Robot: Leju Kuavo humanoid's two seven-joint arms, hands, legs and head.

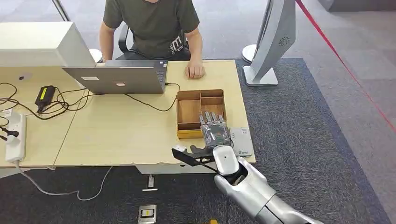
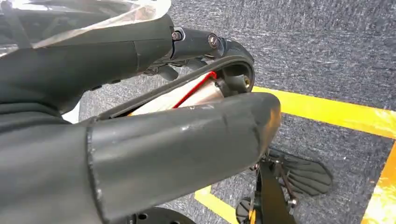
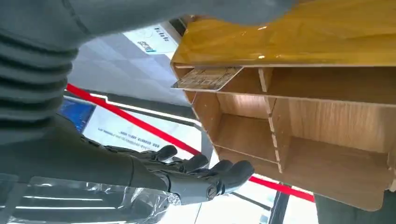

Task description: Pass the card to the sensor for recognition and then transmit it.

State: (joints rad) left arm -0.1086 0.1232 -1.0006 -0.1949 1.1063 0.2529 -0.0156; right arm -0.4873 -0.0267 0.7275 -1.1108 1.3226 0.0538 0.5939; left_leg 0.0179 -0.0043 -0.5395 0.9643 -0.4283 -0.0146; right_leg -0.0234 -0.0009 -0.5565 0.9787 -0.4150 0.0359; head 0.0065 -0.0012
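My right hand (image 1: pixel 215 133) hovers over the near, yellow-fronted edge of the wooden divided box (image 1: pixel 189 112), with its fingers stretched out towards the box. In the right wrist view those fingers (image 3: pixel 205 170) are straight and apart, and nothing lies between them and the thumb. A pale patterned card (image 3: pixel 208 78) lies in the compartment just behind the box's yellow front wall (image 3: pixel 289 42); whether the thumb touches it I cannot tell. A flat grey sensor pad (image 1: pixel 243 141) lies on the table just right of the hand. My left hand (image 2: pixel 140 140) hangs over the floor and holds nothing.
A person sits at the far side of the table (image 1: pixel 116 135), one hand (image 1: pixel 194 71) resting on it near the box. An open laptop (image 1: pixel 119 77), cables and a power strip (image 1: pixel 15 137) take up the left part. A grey stand (image 1: pixel 271 46) rises at the right.
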